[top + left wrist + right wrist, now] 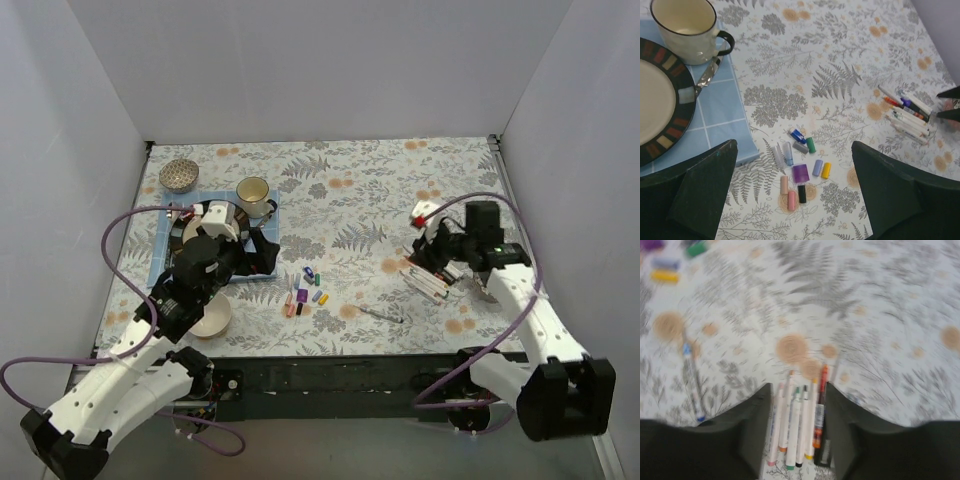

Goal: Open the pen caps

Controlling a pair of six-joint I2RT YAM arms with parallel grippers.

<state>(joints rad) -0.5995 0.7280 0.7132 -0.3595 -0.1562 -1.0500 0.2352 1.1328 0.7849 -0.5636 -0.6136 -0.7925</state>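
Several loose pen caps (801, 172) in pink, purple, black, green, yellow and blue lie in a cluster on the fern-print cloth; they also show in the top view (305, 290). My left gripper (794, 150) hangs open and empty above them, also seen in the top view (262, 252). A row of white-barrelled pens (800, 430) lies on the table between the fingers of my right gripper (799, 387), which is open and straddles them. The pens also show in the top view (427, 281), under the right gripper (432, 262). One pen (692, 382) lies apart to the left.
A blue mat (725, 115) holds a dark-rimmed plate (670, 65), a cream mug (687, 27) and a piece of cutlery (707, 75). A patterned bowl (180, 175) stands at the back left, a cream bowl (212, 318) near the left arm. Grey walls enclose the table.
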